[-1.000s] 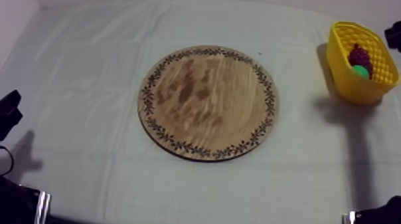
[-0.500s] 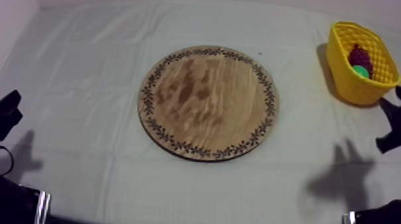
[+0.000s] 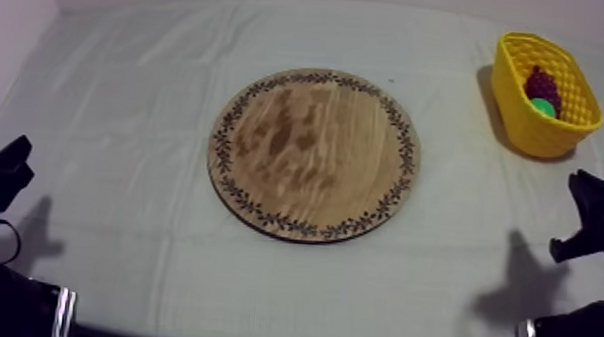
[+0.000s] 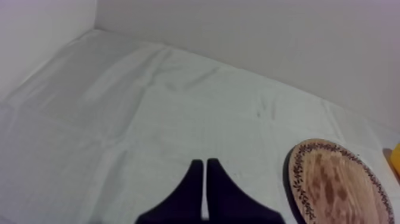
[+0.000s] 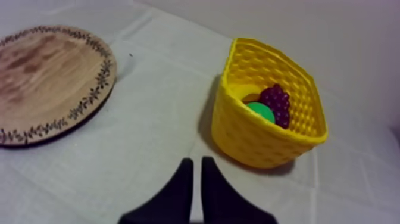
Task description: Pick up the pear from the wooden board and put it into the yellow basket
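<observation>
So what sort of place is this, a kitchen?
Likely a robot practice bench, not a kitchen: a table under a grey-white cloth, a round wooden board with a patterned rim, a yellow basket holding toy fruit, and the black left gripper and right gripper at the sides.

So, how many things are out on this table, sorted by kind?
Round wooden board with patterned rim: 1
Yellow plastic basket: 1
Toy fruit seen in the basket: 3 (dark purple bunch of grapes, green pear, yellow one)
Black two-fingered grippers: 2 (left gripper, right gripper)
Total: 7
</observation>
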